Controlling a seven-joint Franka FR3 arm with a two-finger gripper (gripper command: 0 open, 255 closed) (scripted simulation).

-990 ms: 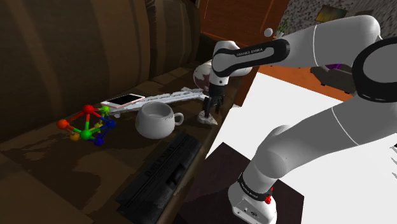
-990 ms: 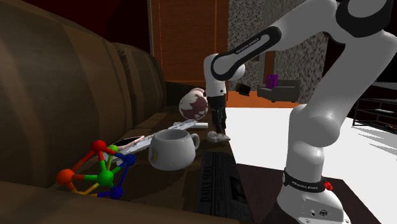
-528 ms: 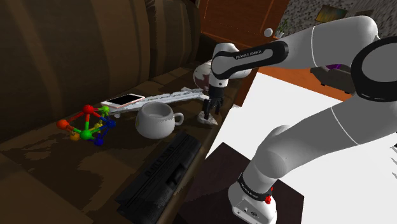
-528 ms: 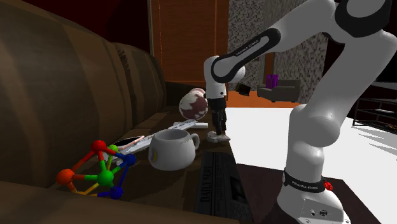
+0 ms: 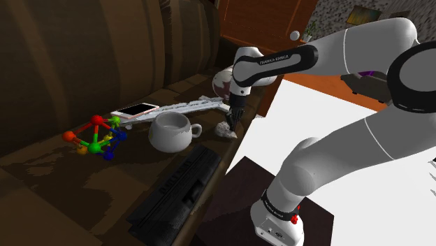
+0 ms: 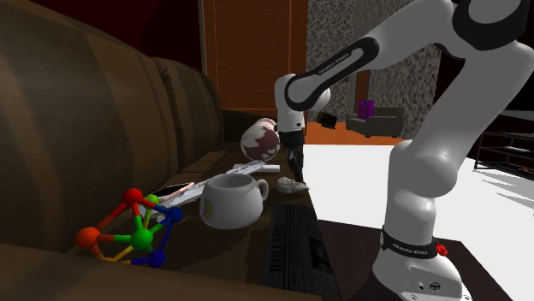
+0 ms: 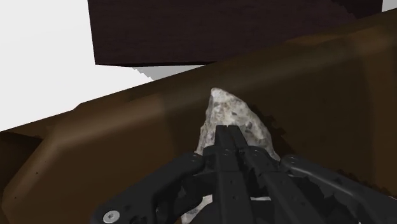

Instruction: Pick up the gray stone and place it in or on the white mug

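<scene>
The gray stone [image 5: 223, 128] [image 6: 291, 184] lies on the dark brown sofa seat near its edge, to the right of the white mug [image 5: 170, 131] [image 6: 229, 201] in both exterior views. The mug stands upright, its handle turned toward the stone. My black gripper [image 5: 231, 121] [image 6: 298, 169] points down, right over the stone. In the wrist view the gripper [image 7: 228, 135] has its two fingers pressed together with no gap. The stone [image 7: 222, 111] shows just beyond their tips and to both sides, not clasped between them.
A black object with lettering lies near the mug. A colourful ball-and-stick toy [image 5: 94, 136] [image 6: 128, 227], a phone [image 5: 135, 110] and a long white object [image 5: 185, 106] sit toward the brown sofa back. A red-and-white ball [image 6: 259, 139] rests behind the gripper. The sofa seat's edge [image 7: 127, 105] runs close beside the stone.
The fingers stood apart astride the stone; now they have closed together. The stone shows slightly more to the shoulder view's left of the fingertips. The arm has barely moved.
</scene>
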